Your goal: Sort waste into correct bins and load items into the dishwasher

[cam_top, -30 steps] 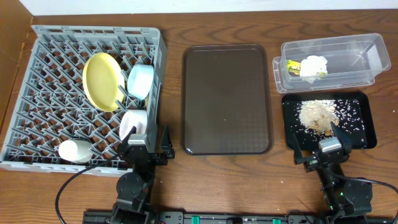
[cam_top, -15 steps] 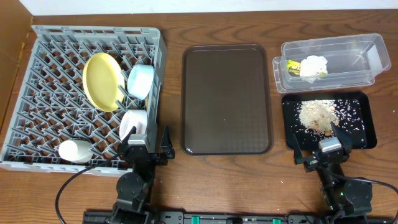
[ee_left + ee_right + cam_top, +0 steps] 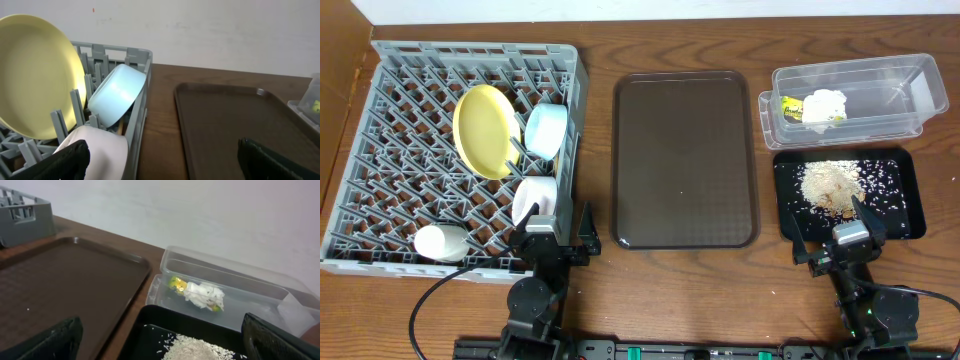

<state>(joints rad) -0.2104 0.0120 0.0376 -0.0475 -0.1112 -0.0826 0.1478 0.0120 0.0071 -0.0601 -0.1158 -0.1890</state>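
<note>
Left gripper (image 3: 555,236), right gripper (image 3: 838,240) gaping, empty. Left crowding dish rack (image 3: 470,48), lower left; careless swing risking jolting blue bowl (image 3: 546,130).

left gripper (image 3: 555,225) sits low, close to its base, pointing forward, jaws spread wide, nothing between them. right gripper (image 3: 834,232) in the same low pose, yawed a little to the left, jaws at full spread, also empty.
</note>
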